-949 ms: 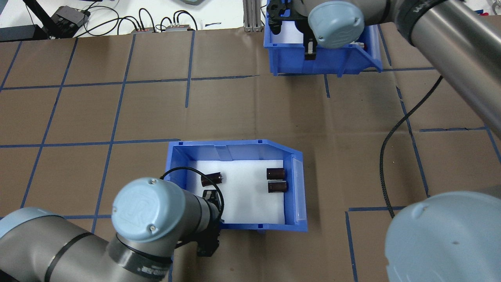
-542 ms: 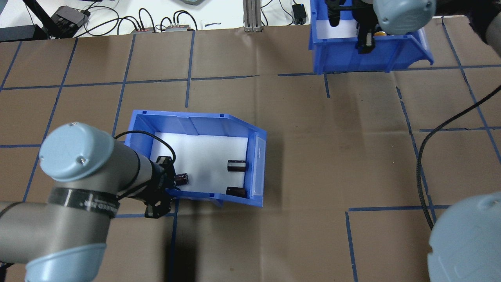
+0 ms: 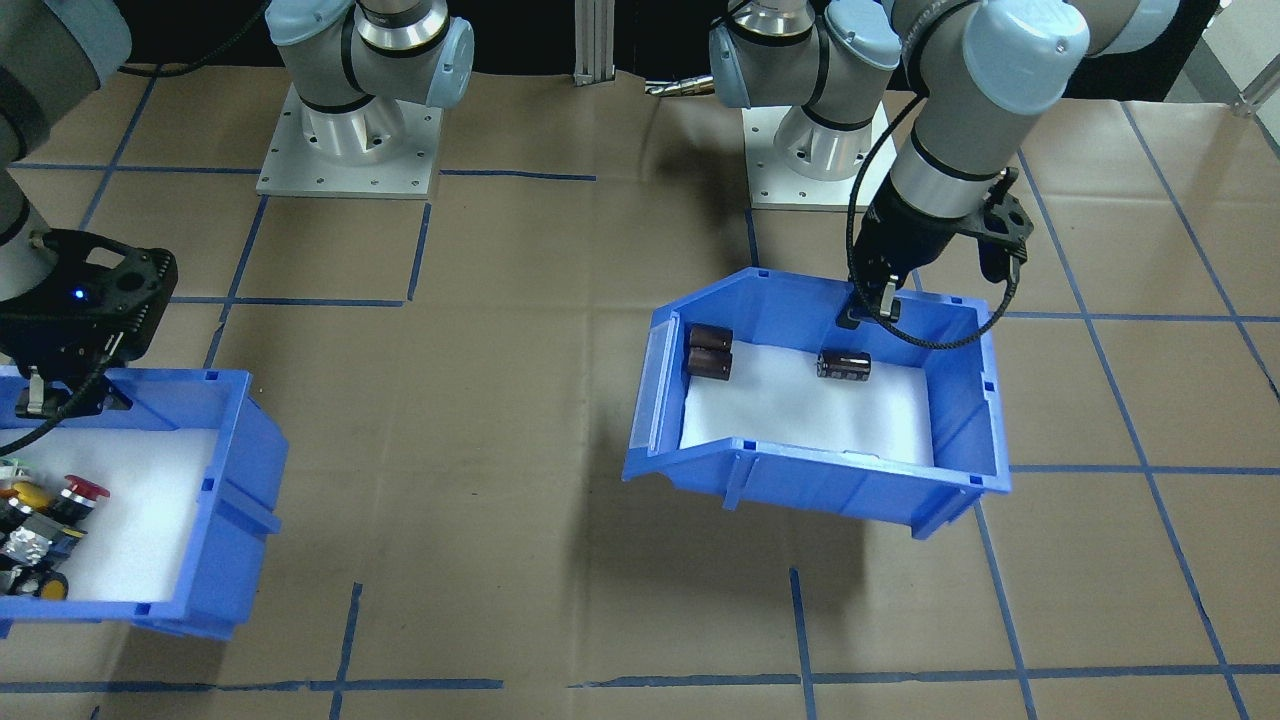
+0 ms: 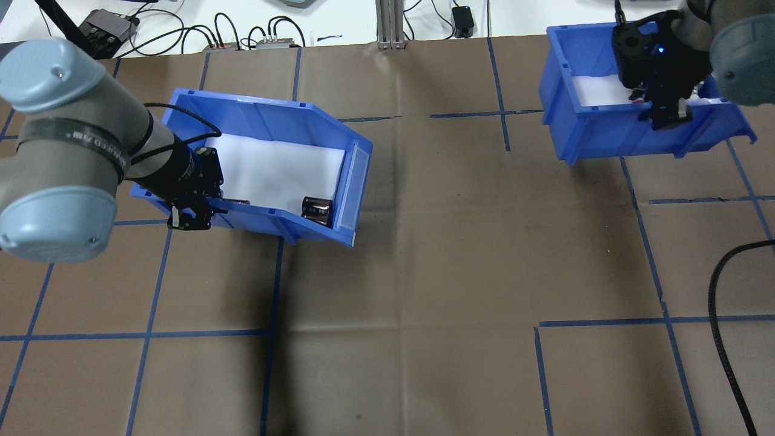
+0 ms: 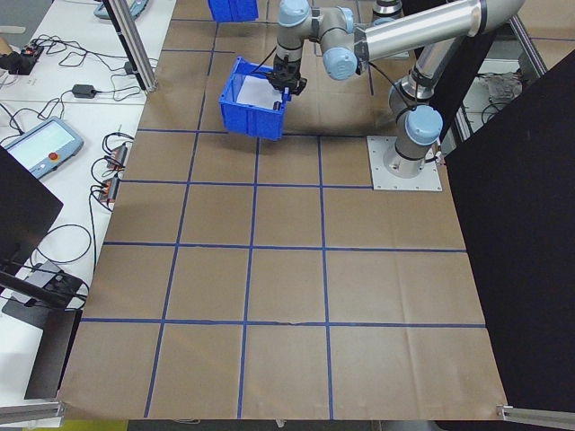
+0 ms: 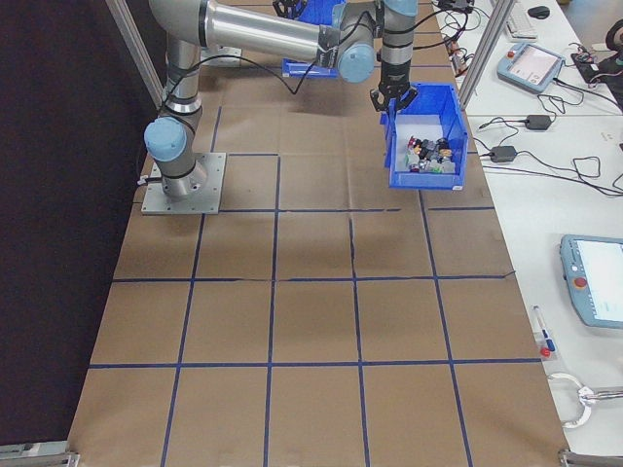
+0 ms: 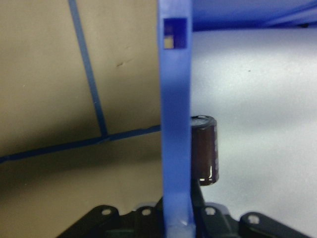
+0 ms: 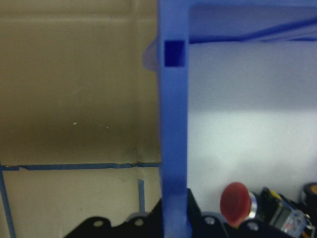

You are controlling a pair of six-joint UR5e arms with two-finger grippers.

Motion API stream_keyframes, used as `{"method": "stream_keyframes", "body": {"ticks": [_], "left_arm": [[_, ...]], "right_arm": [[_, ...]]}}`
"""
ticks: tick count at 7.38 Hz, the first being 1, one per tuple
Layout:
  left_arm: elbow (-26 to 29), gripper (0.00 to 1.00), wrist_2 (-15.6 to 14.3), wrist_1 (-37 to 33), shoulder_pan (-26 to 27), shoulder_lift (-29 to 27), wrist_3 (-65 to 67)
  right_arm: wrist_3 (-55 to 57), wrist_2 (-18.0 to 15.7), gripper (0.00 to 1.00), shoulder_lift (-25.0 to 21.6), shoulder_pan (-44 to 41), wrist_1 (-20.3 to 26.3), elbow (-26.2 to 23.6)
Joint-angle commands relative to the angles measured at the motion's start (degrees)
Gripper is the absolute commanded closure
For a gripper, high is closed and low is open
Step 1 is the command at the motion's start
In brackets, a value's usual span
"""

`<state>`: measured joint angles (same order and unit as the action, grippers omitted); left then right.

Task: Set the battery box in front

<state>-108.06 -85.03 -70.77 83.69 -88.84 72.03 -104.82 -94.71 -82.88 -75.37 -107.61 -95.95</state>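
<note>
The battery box (image 4: 266, 115) is a blue bin with a white foam liner. It hangs tilted above the table at the left of the overhead view, with its shadow below it. Dark brown cylinders (image 3: 708, 350) lie inside, one near the gripped wall (image 7: 204, 148). My left gripper (image 4: 192, 213) is shut on the box's near side wall (image 7: 174, 124). In the front view the battery box (image 3: 800, 480) is right of centre, my left gripper (image 3: 868, 308) on its back wall. My right gripper (image 4: 663, 112) is shut on the wall of a second blue bin (image 4: 605, 139) that holds push-button switches (image 8: 235, 198).
Brown paper with a blue tape grid covers the table. Cables and small devices (image 4: 242, 36) and an aluminium post (image 4: 387, 24) line the far edge. A black cable (image 4: 726, 303) loops at the right. The arm bases (image 3: 350, 140) stand on the robot's side.
The left arm has carried the battery box left and toward the far side, tilting it; the cylinders have shifted. The right arm has carried the switch bin to the right.
</note>
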Motion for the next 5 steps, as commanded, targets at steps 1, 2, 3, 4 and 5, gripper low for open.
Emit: {"method": "stream_keyframes", "body": {"ticks": [1, 2, 3, 4, 5], "left_arm": [[11.33, 1.0, 2.74, -0.08, 2.42, -12.27, 0.91], [15.2, 1.0, 2.77, -0.25, 4.79, -15.89, 3.44], [17.68, 1.0, 2.86, -0.25, 7.34, -18.19, 7.47], [18.4, 1.0, 2.86, 0.62, 9.8, -19.95, 12.12], [18.67, 1.0, 2.86, 1.85, 12.09, -21.97, 15.38]], "right_arm": [[-3.19, 0.23, 1.0, -8.58, 2.16, -2.15, -10.8], [-5.46, 0.23, 1.0, -12.01, 3.38, -5.39, -15.53], [-5.57, 0.31, 1.0, -13.26, 4.7, -5.68, -16.8], [-5.65, 0.31, 1.0, -13.27, 4.62, -5.59, -16.9], [-5.66, 0.31, 1.0, -13.27, 4.62, -5.59, -16.99]]}}
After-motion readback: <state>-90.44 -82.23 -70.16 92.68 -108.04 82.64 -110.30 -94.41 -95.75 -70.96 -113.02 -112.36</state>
